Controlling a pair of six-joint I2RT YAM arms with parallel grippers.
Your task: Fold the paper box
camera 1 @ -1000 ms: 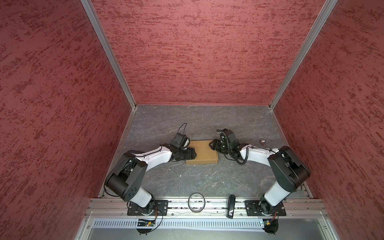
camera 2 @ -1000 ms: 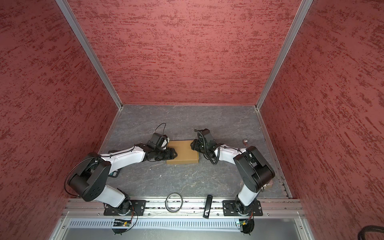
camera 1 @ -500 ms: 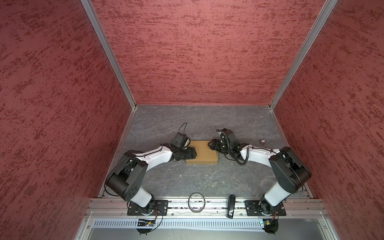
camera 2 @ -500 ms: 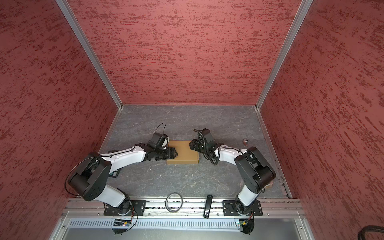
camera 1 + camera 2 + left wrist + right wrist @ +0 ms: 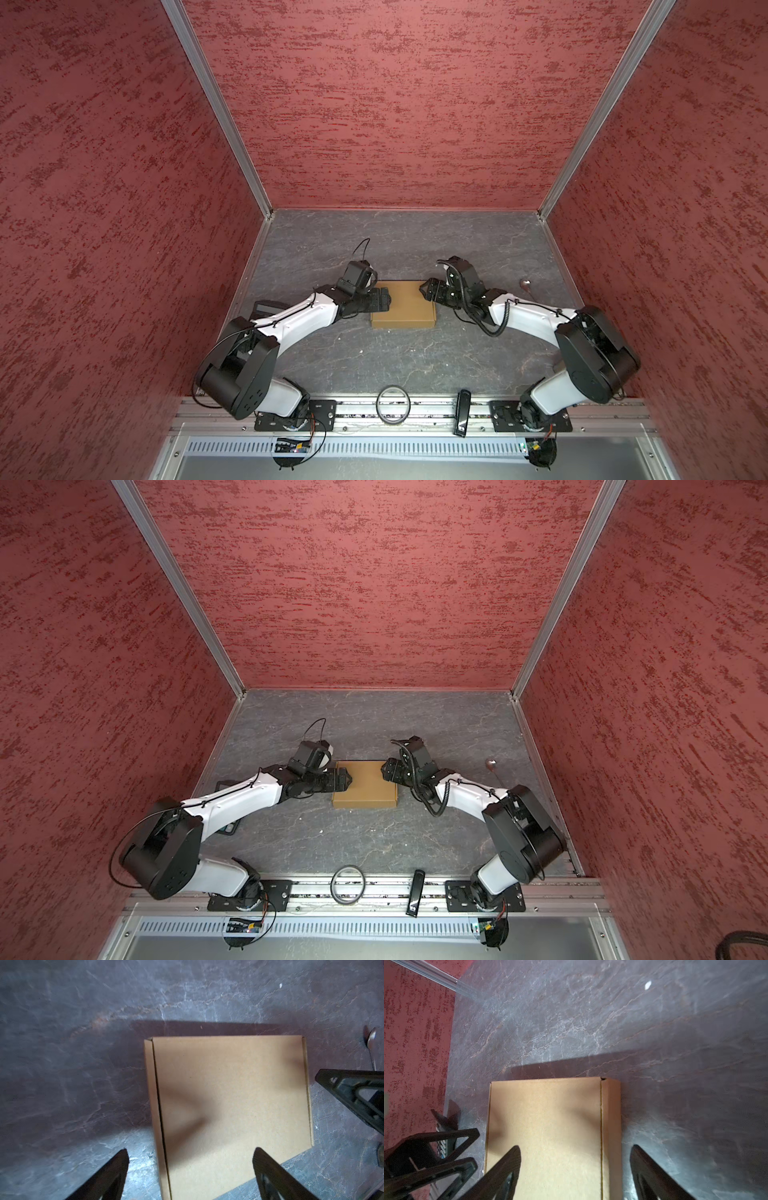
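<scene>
The paper box [image 5: 403, 305] [image 5: 365, 785] lies closed on the grey table, a shallow squarish tan box with its lid down. My left gripper [image 5: 388, 300] [image 5: 349, 780] is at its left edge. In the left wrist view this gripper [image 5: 190, 1149] is open, its dark fingers [image 5: 116, 1174] spread over the box [image 5: 228, 1095] and gripping nothing. My right gripper [image 5: 423, 289] [image 5: 383, 769] is at the box's far right corner. In the right wrist view it [image 5: 575, 1146] is open too, above the box [image 5: 546, 1115], one finger over the lid and one over the table.
A spoon [image 5: 524, 284] [image 5: 372, 1039] lies on the table right of the box. A dark flat device [image 5: 266, 308] sits under the left arm. A black ring [image 5: 393, 404] and a black stick [image 5: 462, 412] rest on the front rail. Red walls enclose three sides.
Both grippers' jaws have spread wider. The arms have hardly shifted and the box has stayed in place.
</scene>
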